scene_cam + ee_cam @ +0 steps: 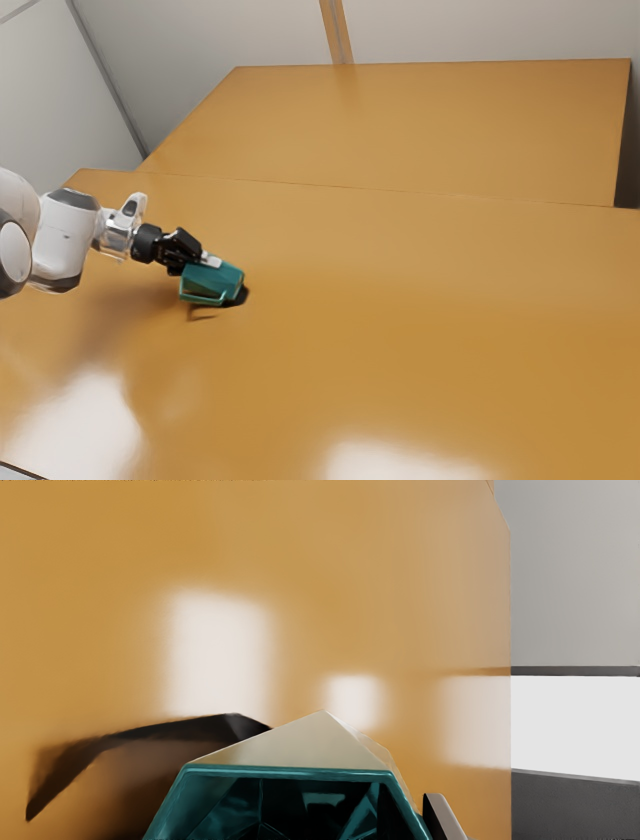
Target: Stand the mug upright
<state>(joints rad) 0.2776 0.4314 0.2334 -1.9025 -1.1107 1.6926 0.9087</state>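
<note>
At the end of the arm, the gripper (207, 259) is right against the teal mug (220, 282) in the exterior view's left half. The mug leans over, not upright, with a dark shadow beside and below it. In the wrist view the mug (290, 771) has its open mouth toward the camera, and the dark inside shows. Part of the gripper (444, 817) appears close along one outer side of the mug. The mug's body hides the other side of the gripper, so its grip cannot be made out.
A glossy orange-brown table (430, 300) extends around the mug, with bright reflections on it. Beyond a seam lies a second table section (430, 125), backed by pale walls (480, 30).
</note>
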